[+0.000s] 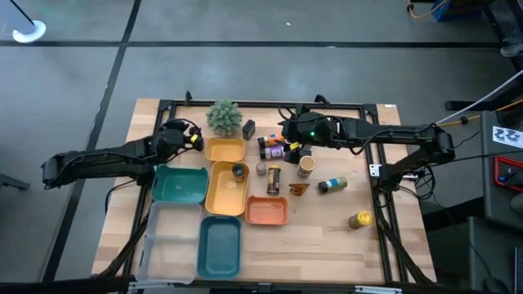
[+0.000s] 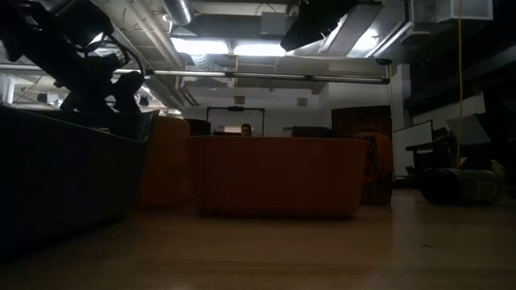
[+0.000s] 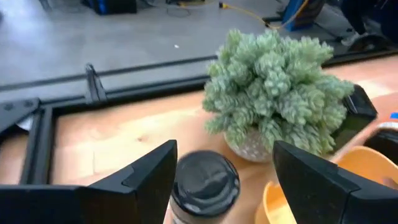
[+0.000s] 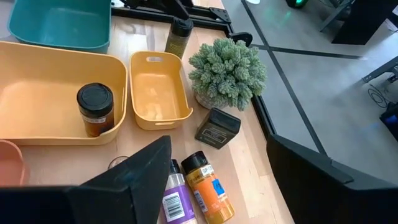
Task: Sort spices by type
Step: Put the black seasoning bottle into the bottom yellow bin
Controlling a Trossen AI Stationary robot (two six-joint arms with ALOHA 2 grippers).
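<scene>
Left gripper (image 3: 224, 171) reached low beside plant (image 3: 273, 93), jaws spread above dark-capped jar (image 3: 204, 183), not clamped; right gripper (image 4: 217, 180) hovered open over lying bottles (image 4: 199, 193).

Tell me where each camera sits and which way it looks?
High: above, looking straight down; both arms show, left hand, right hand.
Low: at tabletop height, looking level across at an orange tray.
Left wrist: past its open fingers at a dark-capped jar.
Right wrist: over the yellow trays.
Shared: the wrist views and the high view show the green plant.
</scene>
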